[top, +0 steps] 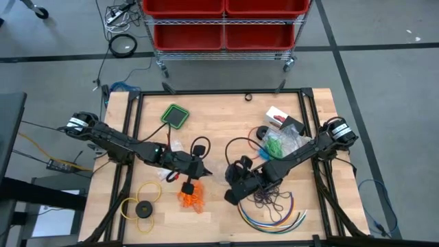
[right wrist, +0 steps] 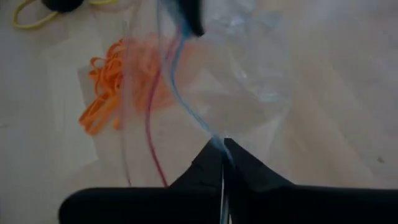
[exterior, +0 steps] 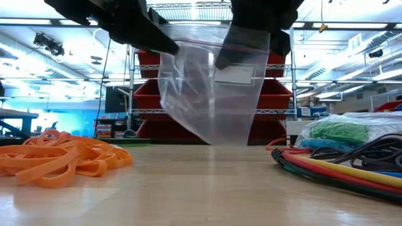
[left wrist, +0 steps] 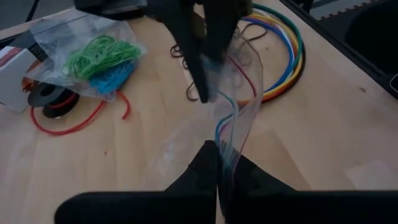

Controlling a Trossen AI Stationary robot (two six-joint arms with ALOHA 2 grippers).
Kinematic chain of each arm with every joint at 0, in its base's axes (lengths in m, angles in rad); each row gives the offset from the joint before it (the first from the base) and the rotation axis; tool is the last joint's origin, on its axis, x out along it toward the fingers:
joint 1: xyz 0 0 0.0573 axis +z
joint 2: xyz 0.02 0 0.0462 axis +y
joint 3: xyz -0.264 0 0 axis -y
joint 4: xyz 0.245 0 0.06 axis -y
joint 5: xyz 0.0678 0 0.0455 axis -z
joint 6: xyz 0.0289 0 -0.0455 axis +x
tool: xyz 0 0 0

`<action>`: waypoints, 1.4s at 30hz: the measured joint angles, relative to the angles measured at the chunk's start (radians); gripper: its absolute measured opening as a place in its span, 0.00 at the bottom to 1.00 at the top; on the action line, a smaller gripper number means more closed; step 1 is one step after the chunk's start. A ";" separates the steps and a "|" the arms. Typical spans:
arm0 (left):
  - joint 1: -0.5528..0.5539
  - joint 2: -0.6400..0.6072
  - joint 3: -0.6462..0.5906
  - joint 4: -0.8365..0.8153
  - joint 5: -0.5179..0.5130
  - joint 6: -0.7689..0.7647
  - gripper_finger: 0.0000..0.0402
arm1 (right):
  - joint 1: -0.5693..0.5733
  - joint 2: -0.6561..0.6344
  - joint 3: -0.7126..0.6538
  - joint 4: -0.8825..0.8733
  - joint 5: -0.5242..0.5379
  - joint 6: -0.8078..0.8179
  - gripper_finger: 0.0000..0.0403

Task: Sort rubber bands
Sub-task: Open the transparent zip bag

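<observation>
**Both arms hold a clear bag above the surface**

The left gripper (left wrist: 219, 155) has its fingers clenched on one edge of a clear plastic bag (exterior: 210, 94), and the right gripper (right wrist: 222, 152) pinches the opposite edge, so the bag hangs between them over the middle of the wooden surface (top: 219, 130). Orange rubber bands (top: 191, 197) lie in a loose heap just below the left gripper. Green and blue rubber bands (left wrist: 102, 59) sit inside another clear bag near the right arm. Dark rubber bands (top: 269, 199) lie scattered by the multicoloured cables (top: 274, 218). A yellow ring (top: 140, 204) rests at the left edge.
</observation>
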 joint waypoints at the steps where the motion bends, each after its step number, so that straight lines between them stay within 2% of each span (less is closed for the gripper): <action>1: 0.000 0.000 0.000 -0.002 0.010 0.000 0.02 | 0.000 0.000 0.000 -0.002 0.008 0.000 0.00; 9: -0.002 0.000 0.000 0.001 0.038 0.023 0.06 | -0.037 0.000 0.000 -0.007 0.014 0.040 0.00; 12: -0.003 0.000 0.000 0.001 0.038 0.035 0.13 | -0.055 0.000 0.000 -0.006 0.014 0.071 0.00; 16: -0.016 0.000 0.000 -0.013 0.015 0.078 0.27 | -0.079 -0.001 0.000 -0.007 0.013 0.096 0.00; 18: -0.023 0.000 0.000 -0.031 -0.043 0.102 0.36 | -0.087 -0.005 0.000 -0.012 0.012 0.108 0.00; 24: -0.055 0.000 0.000 -0.055 -0.335 0.204 0.59 | -0.098 -0.036 0.000 -0.101 -0.011 0.186 0.00; 27: -0.076 0.000 0.000 -0.030 -0.420 0.259 0.65 | -0.102 -0.039 0.000 -0.132 -0.028 0.216 0.00; 31: -0.101 -0.001 0.000 0.023 -0.484 0.321 0.68 | -0.108 -0.043 0.001 -0.137 -0.048 0.233 0.00; 34: -0.119 -0.002 0.000 0.075 -0.442 0.399 0.67 | -0.114 -0.043 0.001 -0.130 -0.063 0.233 0.00; 38: -0.118 -0.002 0.000 0.117 -0.276 0.443 0.65 | -0.119 -0.043 0.001 -0.103 -0.081 0.227 0.00; 42: -0.077 -0.002 0.000 0.110 -0.254 0.444 0.62 | -0.124 -0.043 0.001 -0.063 -0.085 0.209 0.00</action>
